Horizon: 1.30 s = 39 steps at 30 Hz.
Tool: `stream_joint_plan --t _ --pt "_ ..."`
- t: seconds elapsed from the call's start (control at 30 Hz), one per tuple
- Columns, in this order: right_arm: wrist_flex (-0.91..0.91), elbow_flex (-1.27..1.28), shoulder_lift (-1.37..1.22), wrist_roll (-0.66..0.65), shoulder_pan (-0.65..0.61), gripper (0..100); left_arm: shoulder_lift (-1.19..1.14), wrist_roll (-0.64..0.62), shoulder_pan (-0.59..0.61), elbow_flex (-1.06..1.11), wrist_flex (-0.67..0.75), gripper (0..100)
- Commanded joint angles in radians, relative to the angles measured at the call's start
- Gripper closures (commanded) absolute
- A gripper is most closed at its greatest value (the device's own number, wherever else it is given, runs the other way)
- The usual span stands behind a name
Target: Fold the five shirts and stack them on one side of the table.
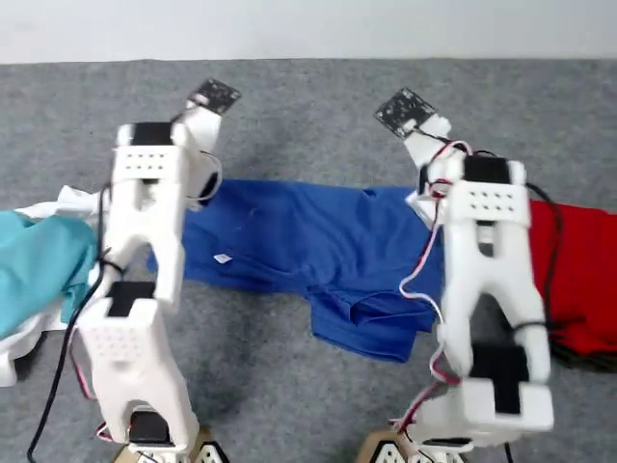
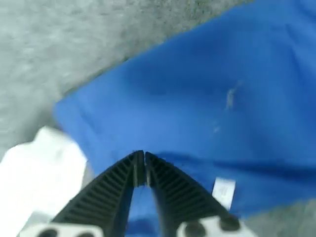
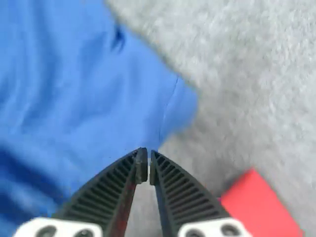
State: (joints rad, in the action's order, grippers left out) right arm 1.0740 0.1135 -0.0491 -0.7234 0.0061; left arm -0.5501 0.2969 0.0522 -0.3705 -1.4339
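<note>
Blue shirt (image 1: 318,251) spread across the table (image 1: 289,106) middle, left gripper (image 2: 139,163) and right gripper (image 3: 145,160) clenched, apparently empty, above its ends — each should open, then pinch a corner evenly before folding.

The blue cloth shirt (image 1: 318,241) is hidden at both ends by the white plastic left arm (image 1: 145,231) and right arm (image 1: 492,251); the teal garment (image 1: 34,265) and red garment (image 1: 578,280) are cut off at the high view's edges.

Tabletop (image 1: 318,96): covered across its visible width in a grey, mottled, felt-like surface, with a fine speckled texture in the wrist views. Beyond the far edge, a plain white band (image 1: 308,29) runs the full width of the high view.
</note>
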Motion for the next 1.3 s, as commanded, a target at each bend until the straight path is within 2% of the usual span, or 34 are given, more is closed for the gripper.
stream_joint_plan --t 0.0,0.2,0.37,0.63,0.97,1.1,1.27 --pt "-0.159 -0.011 -0.105 0.06 -0.022 98.8 -0.043 -0.069 -0.015 -0.012 0.091 99" --pt "-0.361 -0.02 -0.288 0.057 -0.024 98.8 -0.14 -0.081 -0.009 -0.104 0.117 99" --pt "-0.361 -0.158 -0.438 0.057 0.024 98.8 -0.264 -0.078 0.003 -0.223 0.101 99" --pt "-0.173 -0.494 -0.647 0.057 0.102 98.8 -0.454 -0.077 0.038 -0.555 -0.064 99" --pt "0.07 -0.71 -0.664 0.057 0.065 98.8 -0.531 -0.081 0.025 -1.024 -0.324 99" --pt "0.154 -0.726 -0.613 0.057 0.036 98.8 -0.485 -0.083 0.025 -1.055 -0.324 99" --pt "0.271 -0.726 -0.522 0.057 -0.01 98.8 -0.362 -0.08 0.021 -0.909 -0.325 99"
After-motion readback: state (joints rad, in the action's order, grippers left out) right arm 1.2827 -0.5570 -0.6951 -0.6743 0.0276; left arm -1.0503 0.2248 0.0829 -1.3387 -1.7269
